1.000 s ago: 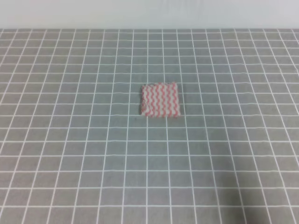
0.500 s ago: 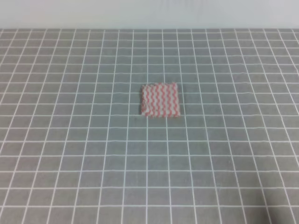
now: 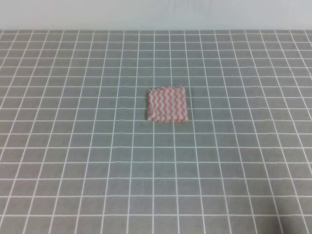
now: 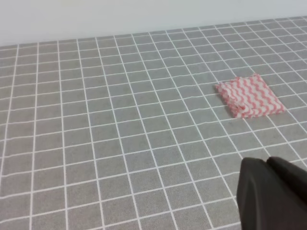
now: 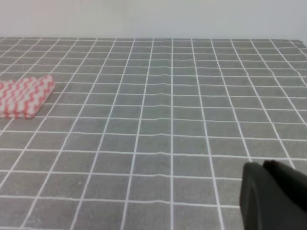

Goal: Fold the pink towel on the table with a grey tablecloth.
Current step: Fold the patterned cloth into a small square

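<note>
Both wrist views crop the fingers (image 4: pixel 273 194) (image 5: pixel 273 196) at the corner — spread unreadable; pink towel (image 5: pixel 24 96) cut off left.

Pink towel (image 4: pixel 249 97), folded small, flat on grey gridded tabletop (image 4: pixel 120 139); dark left gripper (image 4: pixel 273 196) at lower right, well apart.

Background: a plain pale wall (image 3: pixel 156 14) runs along the far edge of the surface, unmarked and evenly lit. It also appears as a pale band (image 4: pixel 120 17) at the top of both wrist views (image 5: pixel 153 18).
</note>
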Available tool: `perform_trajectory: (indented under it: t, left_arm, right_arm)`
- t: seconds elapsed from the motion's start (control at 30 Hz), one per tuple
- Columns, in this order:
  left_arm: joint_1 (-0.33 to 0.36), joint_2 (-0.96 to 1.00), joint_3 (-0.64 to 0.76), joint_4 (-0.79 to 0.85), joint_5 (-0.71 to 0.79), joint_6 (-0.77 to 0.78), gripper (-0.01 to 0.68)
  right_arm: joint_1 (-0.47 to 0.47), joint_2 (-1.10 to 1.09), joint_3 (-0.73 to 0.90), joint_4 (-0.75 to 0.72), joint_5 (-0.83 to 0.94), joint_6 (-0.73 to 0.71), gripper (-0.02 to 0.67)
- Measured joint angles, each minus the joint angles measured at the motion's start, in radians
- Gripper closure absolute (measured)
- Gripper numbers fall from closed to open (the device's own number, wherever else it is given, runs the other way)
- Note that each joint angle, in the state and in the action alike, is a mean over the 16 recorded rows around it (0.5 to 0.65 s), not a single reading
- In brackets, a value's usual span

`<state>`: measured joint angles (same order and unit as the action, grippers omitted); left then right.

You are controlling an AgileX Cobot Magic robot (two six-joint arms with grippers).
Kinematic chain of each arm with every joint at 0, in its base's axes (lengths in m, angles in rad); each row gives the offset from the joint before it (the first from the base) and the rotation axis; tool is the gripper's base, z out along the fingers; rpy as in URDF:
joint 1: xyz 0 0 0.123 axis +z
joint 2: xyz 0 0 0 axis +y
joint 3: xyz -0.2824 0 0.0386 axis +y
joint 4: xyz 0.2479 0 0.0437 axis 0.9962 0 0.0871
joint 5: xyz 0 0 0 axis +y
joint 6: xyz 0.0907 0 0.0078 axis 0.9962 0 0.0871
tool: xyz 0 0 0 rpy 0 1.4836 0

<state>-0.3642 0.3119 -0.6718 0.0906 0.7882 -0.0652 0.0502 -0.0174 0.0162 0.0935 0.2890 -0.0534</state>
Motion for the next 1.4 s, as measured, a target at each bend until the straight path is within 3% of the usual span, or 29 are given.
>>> perform_trajectory:
  t: [0.67, 0.83, 1.17, 1.4]
  left_arm:
    - [0.007, -0.042, 0.047, -0.004, -0.033, 0.000, 0.675]
    - [0.043, -0.134, 0.155, -0.014, -0.153, -0.001, 0.674]
    - [0.186, -0.315, 0.488, -0.070, -0.466, -0.002, 0.675]
    - [0.244, -0.329, 0.633, -0.103, -0.499, -0.001, 0.675]
  right_arm:
    - [0.000, -0.001, -0.008, 0.016, 0.004, 0.000, 0.666]
    - [0.000, -0.001, -0.014, 0.017, 0.008, 0.000, 0.666]
    - [0.000, -0.001, -0.011, 0.018, 0.005, 0.000, 0.666]
    - [0.000, -0.001, -0.006, 0.020, 0.002, 0.000, 0.666]
